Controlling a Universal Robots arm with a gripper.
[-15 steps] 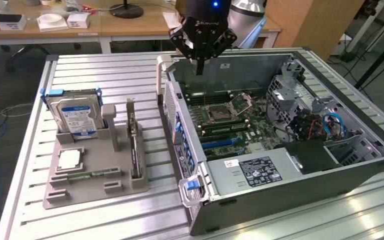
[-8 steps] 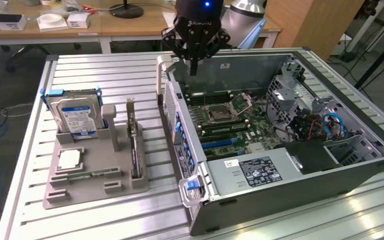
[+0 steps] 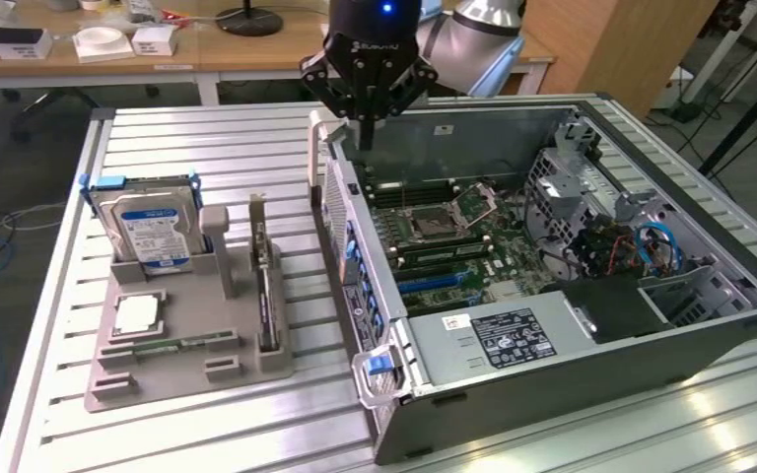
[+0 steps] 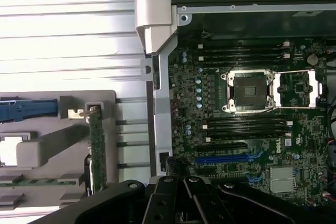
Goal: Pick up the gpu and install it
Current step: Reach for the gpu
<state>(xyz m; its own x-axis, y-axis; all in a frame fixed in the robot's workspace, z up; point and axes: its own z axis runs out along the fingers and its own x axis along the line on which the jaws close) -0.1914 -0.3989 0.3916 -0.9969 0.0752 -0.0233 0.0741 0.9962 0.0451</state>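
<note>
The gpu [image 3: 267, 296] stands on edge in a slot of the grey holder tray [image 3: 155, 379], its silver bracket end toward the back; in the wrist view the gpu [image 4: 96, 150] appears as a thin green strip. My gripper [image 3: 366, 136] hangs above the back corner of the open computer case [image 3: 694, 246], up and to the exterior view's right of the gpu and well apart from it. Its fingers are shut with nothing between them. In the wrist view the gripper [image 4: 185, 184] hovers over the case edge, near the blue card slot [image 4: 226, 158] on the motherboard [image 4: 210, 98].
The tray also carries a hard drive [image 3: 153, 232] with a blue-white label, a square processor [image 3: 135, 315] and a narrow memory strip [image 3: 174, 345]. The case wall [image 3: 352, 256] rises between tray and motherboard. Desks with clutter stand behind the slatted table [image 3: 194, 138].
</note>
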